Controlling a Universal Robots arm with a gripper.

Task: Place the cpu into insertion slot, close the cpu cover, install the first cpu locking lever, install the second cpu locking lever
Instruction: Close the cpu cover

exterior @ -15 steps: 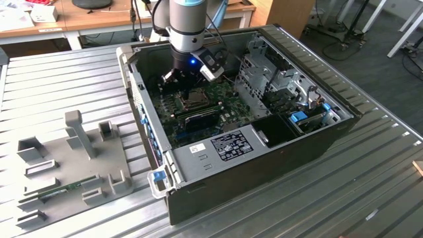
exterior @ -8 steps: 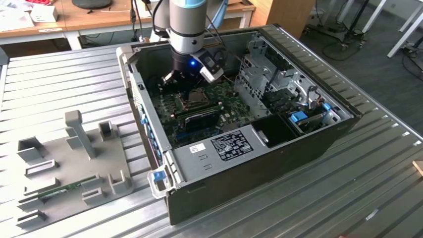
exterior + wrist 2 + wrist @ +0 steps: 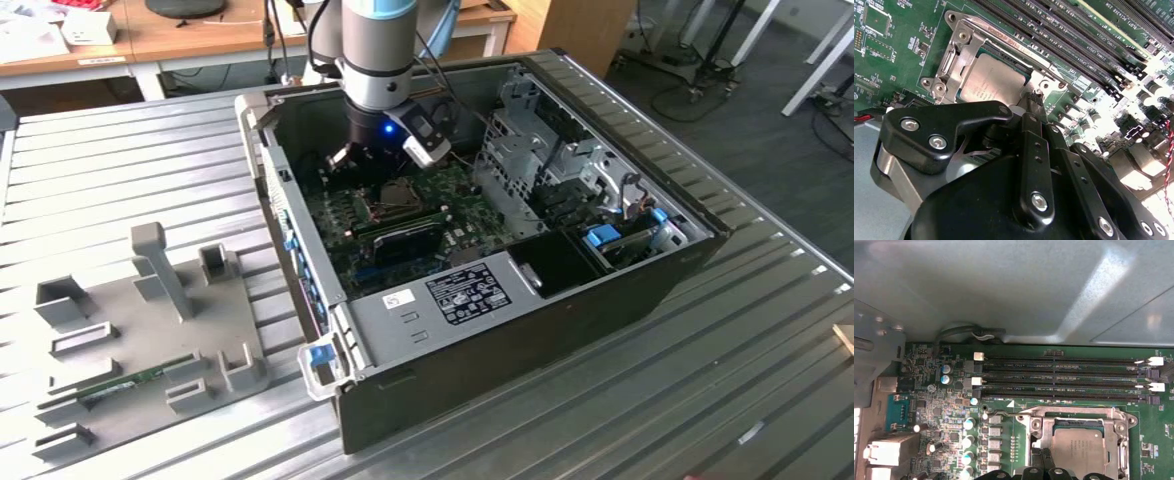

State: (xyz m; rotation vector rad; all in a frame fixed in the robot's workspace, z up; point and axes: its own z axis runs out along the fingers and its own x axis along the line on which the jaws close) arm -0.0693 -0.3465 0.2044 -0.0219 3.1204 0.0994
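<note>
One arm (image 3: 380, 50) reaches down into an open case (image 3: 667, 270) that lies on a ribbed metal table (image 3: 134, 150). In the exterior view the slot (image 3: 396, 197) sits toward ten o'clock from the case's middle, on the green board (image 3: 461, 215). The gripper (image 3: 354, 160) hangs at about eleven o'clock of the slot and close over it. In both wrist views the cpu (image 3: 991, 82) (image 3: 1079, 450) lies flat in the slot, and the cover (image 3: 961, 47) (image 3: 1074, 415) is folded down around it, its window framing the chip. In the second wrist view the gripper (image 3: 1032, 99) has its fingers drawn together to a narrow tip at the socket's edge, just beside the cpu. Nothing is pinched there; whether the levers are latched cannot be told. The first wrist view shows that same tip (image 3: 1041, 465) at the cover's rim, with four long memory slots (image 3: 1064, 375) running alongside the socket. Outside the case, between eight and nine o'clock of it in the exterior view, a grey tray (image 3: 200, 340) holds a green memory stick (image 3: 127, 385).
</note>
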